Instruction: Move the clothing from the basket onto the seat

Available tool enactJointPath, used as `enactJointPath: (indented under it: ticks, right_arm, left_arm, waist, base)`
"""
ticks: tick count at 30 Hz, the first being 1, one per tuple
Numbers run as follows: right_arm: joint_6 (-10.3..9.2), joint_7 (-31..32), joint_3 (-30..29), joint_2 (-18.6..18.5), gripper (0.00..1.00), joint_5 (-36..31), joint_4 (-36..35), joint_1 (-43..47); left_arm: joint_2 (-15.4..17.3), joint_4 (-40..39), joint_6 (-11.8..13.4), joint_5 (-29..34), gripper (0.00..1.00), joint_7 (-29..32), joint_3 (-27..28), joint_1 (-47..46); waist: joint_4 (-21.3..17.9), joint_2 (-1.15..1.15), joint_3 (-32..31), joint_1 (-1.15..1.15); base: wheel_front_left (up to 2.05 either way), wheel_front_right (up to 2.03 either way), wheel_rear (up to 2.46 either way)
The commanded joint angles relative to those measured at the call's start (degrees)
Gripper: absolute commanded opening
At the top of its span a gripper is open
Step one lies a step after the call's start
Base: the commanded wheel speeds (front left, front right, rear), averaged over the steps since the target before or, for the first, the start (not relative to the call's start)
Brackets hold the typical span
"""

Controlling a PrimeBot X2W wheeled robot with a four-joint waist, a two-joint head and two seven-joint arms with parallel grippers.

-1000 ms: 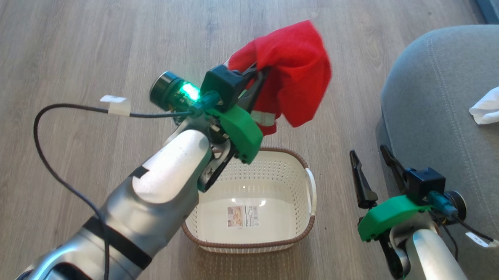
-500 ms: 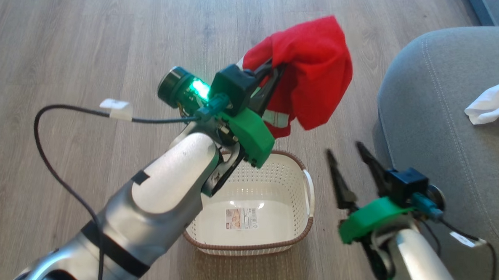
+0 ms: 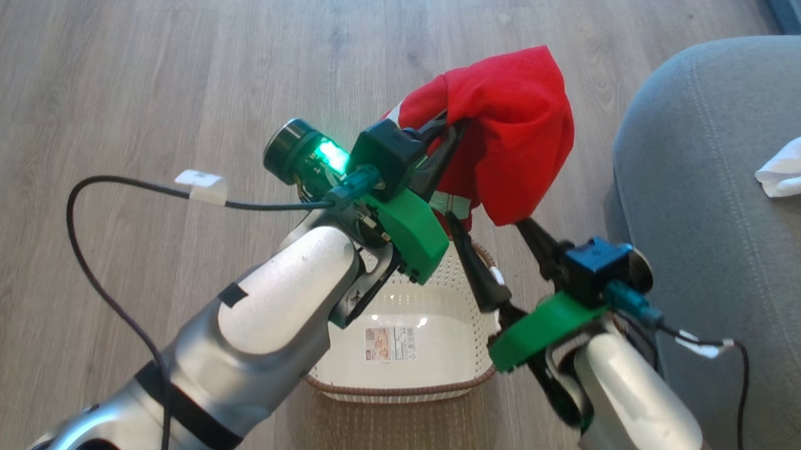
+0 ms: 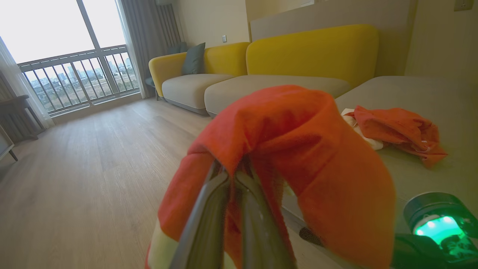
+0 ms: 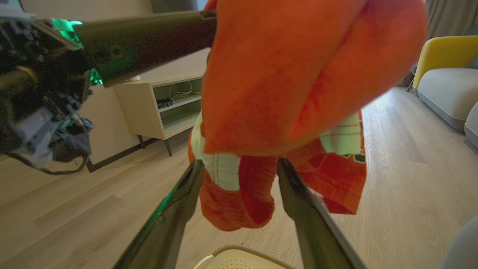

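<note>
The basket (image 3: 393,392) sits on the wood floor (image 3: 143,72) at the lower middle of the head view. All I see inside it is its pale base and the paper label (image 3: 389,344). The seat (image 3: 712,198) fills the right edge, with a white cloth (image 3: 798,168) lying on it at the far right. In the left wrist view a second red piece (image 4: 401,130) lies crumpled on that seat at the right, touching a white piece on its left side.

My left arm reaches from the lower left up toward the middle of the head view. The left gripper (image 3: 449,126) has its fingers pressed together, pinching the red garment (image 3: 513,128), which drapes over the fingertips and hangs above the basket's far rim, left of the seat. My right arm comes up from the lower right, forearm tilted toward the upper left. The right gripper (image 3: 487,222) is spread, and in the right wrist view the garment's lower fold hangs between its two fingers (image 5: 186,186). I cannot tell if they touch the cloth.

Half a second ago the right gripper was lower and farther right, beside the seat's edge and clear of the garment. It has since swung up and left over the basket's right rim. The left arm and garment have barely shifted.
</note>
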Motion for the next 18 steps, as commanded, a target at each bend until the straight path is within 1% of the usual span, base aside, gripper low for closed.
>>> enactJointPath:
  ticks: [1,9,18]
  right_arm:
    - [-0.01,-0.38,1.34,0.42,1.0,0.24,-0.79,-3.72]
    - [-0.01,-0.38,-0.65,1.09,1.0,-1.39,4.67,-10.38]
    - [-0.01,-0.38,-0.22,1.15,1.0,1.93,9.71,-16.49]
  left_arm:
    - [0.81,-2.11,-0.08,-0.35,0.0,0.11,1.56,-2.97]
    - [-0.07,-2.0,-0.69,-0.58,0.0,-0.03,-0.51,-3.3]
    - [-0.84,-1.6,-1.04,-1.44,0.0,-0.5,-2.95,-3.19]
  waist:
    - [0.36,0.0,0.36,0.0]
    - [2.42,0.0,1.27,0.0]
    - [4.68,0.0,1.75,0.0]
  base:
    - [0.0,0.0,0.0]
    - [0.0,0.0,0.0]
    - [0.0,0.0,0.0]
